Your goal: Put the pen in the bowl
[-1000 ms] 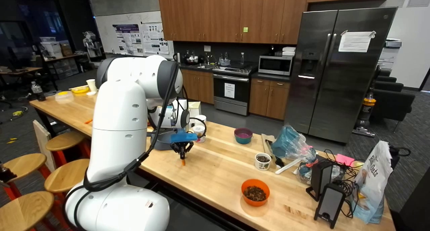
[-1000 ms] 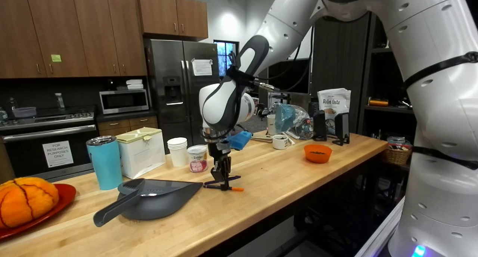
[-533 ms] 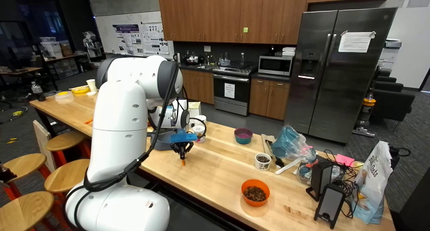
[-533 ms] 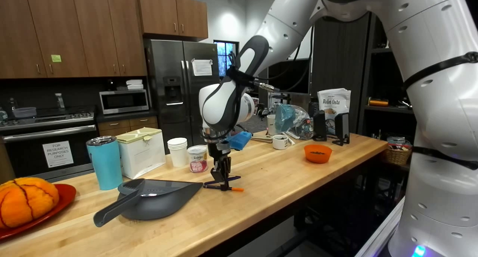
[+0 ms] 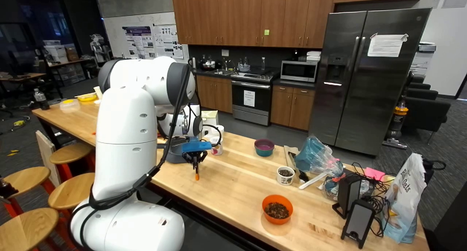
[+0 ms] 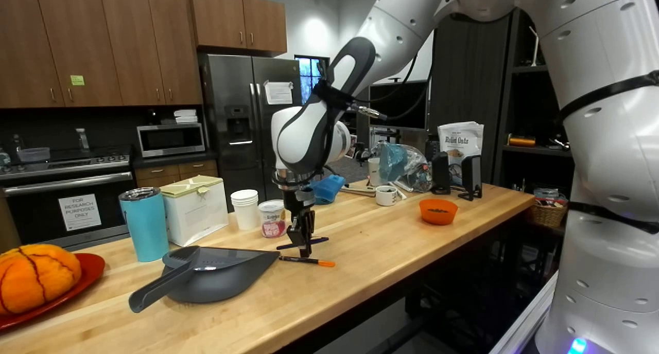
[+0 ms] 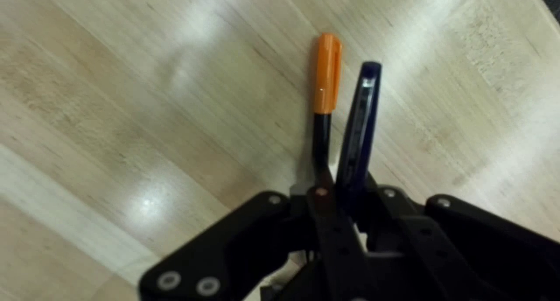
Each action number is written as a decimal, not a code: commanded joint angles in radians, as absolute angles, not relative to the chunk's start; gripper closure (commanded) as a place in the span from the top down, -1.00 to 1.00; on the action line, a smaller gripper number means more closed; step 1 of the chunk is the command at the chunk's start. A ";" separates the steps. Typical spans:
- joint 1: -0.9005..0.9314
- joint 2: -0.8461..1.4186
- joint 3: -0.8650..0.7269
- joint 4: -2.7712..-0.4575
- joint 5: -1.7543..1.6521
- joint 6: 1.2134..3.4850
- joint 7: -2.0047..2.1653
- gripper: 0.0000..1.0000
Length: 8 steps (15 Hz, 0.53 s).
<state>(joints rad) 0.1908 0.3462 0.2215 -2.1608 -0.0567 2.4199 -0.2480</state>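
My gripper (image 7: 345, 195) is shut on a dark blue pen (image 7: 358, 117), which sticks out past the fingertips in the wrist view. In an exterior view this dark pen (image 6: 319, 240) hangs just above the tabletop, with the gripper (image 6: 305, 251) pointing down. Below and beside it, a black marker with an orange cap (image 7: 328, 73) lies on the wood, apart from the jaws; an exterior view shows this marker (image 6: 309, 261) too. The bowl (image 5: 264, 145), purple-maroon inside with teal below, stands farther back on the table, to the right of the gripper (image 5: 196, 167).
An orange bowl (image 5: 278, 221) and a white cup (image 5: 285, 180), both with dark bits inside, stand to the right. A grey dustpan (image 6: 221, 282), a white-and-pink tub (image 6: 273, 226) and stacked paper cups (image 6: 245, 212) are near the gripper. Speakers (image 5: 359, 221) stand at the far end.
The gripper has risen slightly, lifting the dark blue pen off the table, and shifted a little. The orange-capped marker has stayed on the wood and is now less covered by the fingers.
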 commanded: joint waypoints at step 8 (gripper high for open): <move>0.184 0.090 0.262 -2.312 0.008 2.393 -0.290 -0.93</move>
